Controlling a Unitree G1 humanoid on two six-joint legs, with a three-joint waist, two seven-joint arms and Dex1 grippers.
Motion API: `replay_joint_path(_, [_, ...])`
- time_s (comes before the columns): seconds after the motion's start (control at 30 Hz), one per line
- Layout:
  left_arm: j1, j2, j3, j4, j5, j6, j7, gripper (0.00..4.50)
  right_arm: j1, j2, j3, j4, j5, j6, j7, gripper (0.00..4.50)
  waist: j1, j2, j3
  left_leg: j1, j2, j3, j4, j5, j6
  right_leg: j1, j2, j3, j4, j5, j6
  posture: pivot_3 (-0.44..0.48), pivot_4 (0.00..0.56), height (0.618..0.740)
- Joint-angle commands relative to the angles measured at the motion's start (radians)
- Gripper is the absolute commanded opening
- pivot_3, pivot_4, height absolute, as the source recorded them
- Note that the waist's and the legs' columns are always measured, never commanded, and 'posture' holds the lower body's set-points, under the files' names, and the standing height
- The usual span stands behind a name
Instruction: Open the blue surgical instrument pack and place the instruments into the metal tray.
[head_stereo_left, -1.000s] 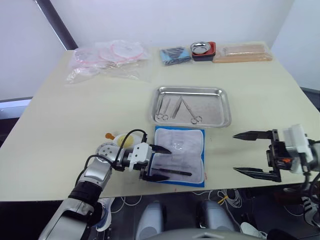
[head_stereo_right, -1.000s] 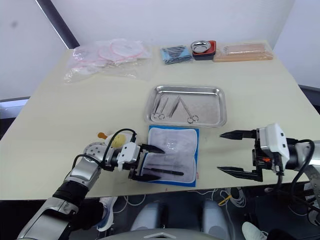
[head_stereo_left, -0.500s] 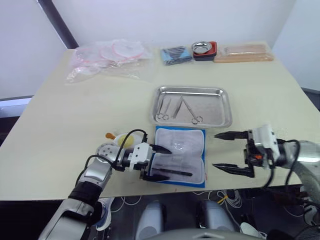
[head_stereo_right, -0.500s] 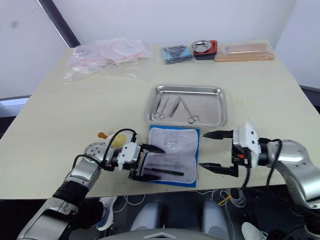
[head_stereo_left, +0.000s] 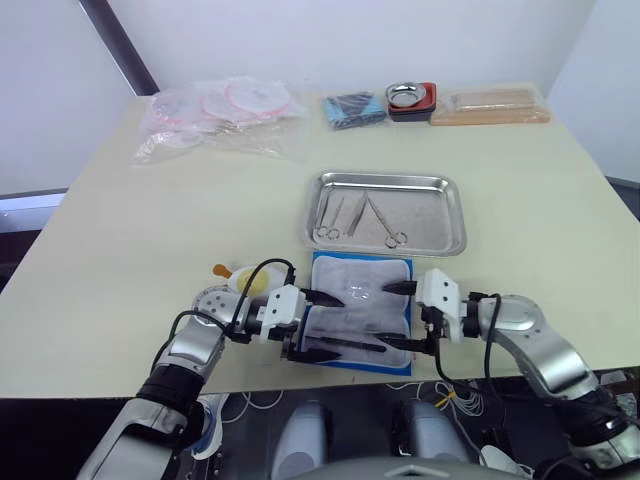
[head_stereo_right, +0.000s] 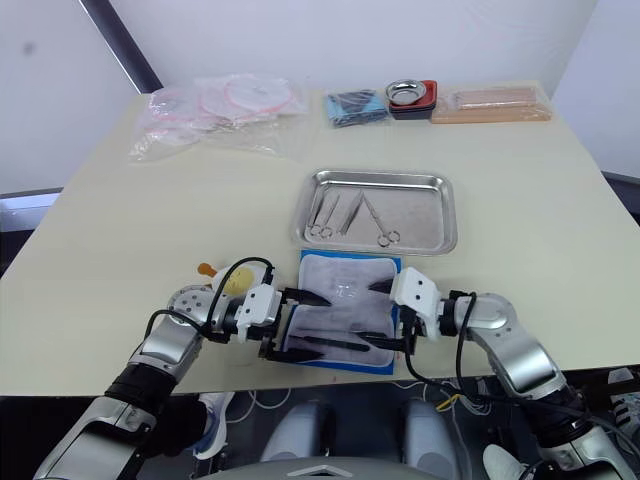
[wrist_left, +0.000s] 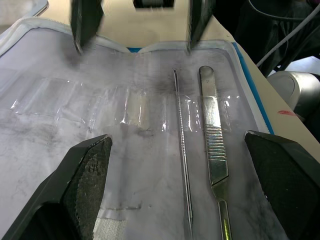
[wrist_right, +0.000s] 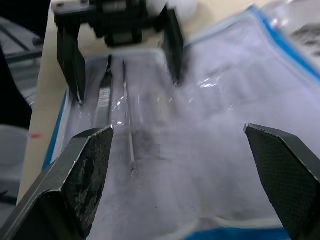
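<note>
The blue surgical instrument pack (head_stereo_left: 361, 290) lies unfolded near the table's front edge, its pale lining up. Two instruments rest on the lining: a thin probe (wrist_left: 182, 165) and a flat steel handle (wrist_left: 212, 135). My left gripper (head_stereo_left: 322, 325) stands open over the pack's left edge, straddling these tools. Facing it from the right edge, my right gripper (head_stereo_left: 390, 315) is also open, with nothing in it. The metal tray (head_stereo_left: 386, 179) sits just behind the pack and holds three instruments (head_stereo_left: 350, 215), ring-handled ones among them.
Clear plastic bags (head_stereo_left: 220, 112) lie at the back left. A dark-blue bundle (head_stereo_left: 352, 108), a small steel bowl on a red-black base (head_stereo_left: 410, 98) and a tan board (head_stereo_left: 490, 104) line the back edge. A yellow object (head_stereo_left: 243, 278) sits by my left wrist.
My right gripper has swept left from the table's right side to the pack's right edge, still open. The left gripper has stayed in place.
</note>
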Motion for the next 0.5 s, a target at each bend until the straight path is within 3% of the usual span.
replay_joint_path(0.03, [0.051, 0.014, -0.065, 0.066, 0.108, 0.04, 0.014, 4.5, -0.041, 0.008, 0.011, 0.016, -0.028, -0.027, -0.003, 4.39, 0.0, 0.0, 0.0, 0.0, 0.0, 0.0, 0.0, 0.0, 0.0, 0.0, 0.0, 0.0, 0.0, 0.0, 0.0, 0.0, 0.15, 0.74])
replay_joint_path(0.3, [0.049, 0.013, -0.064, 0.066, 0.108, 0.044, 0.019, 4.5, -0.061, -0.011, 0.069, 0.153, -0.123, -0.129, 0.03, 4.39, 0.004, -0.001, -0.001, 0.0, 0.0, 0.0, 0.0, 0.0, 0.0, 0.0, 0.0, 0.0, 0.0, 0.0, 0.0, 0.0, 0.15, 0.74])
replay_joint_path(0.5, [0.055, 0.019, -0.054, 0.075, 0.103, 0.045, 0.026, 4.5, -0.042, 0.009, 0.042, 0.149, -0.083, -0.144, 0.027, 4.39, 0.005, -0.001, -0.002, 0.001, 0.0, 0.0, 0.0, 0.0, 0.0, 0.001, 0.0, 0.0, 0.0, 0.0, 0.0, 0.0, 0.15, 0.74])
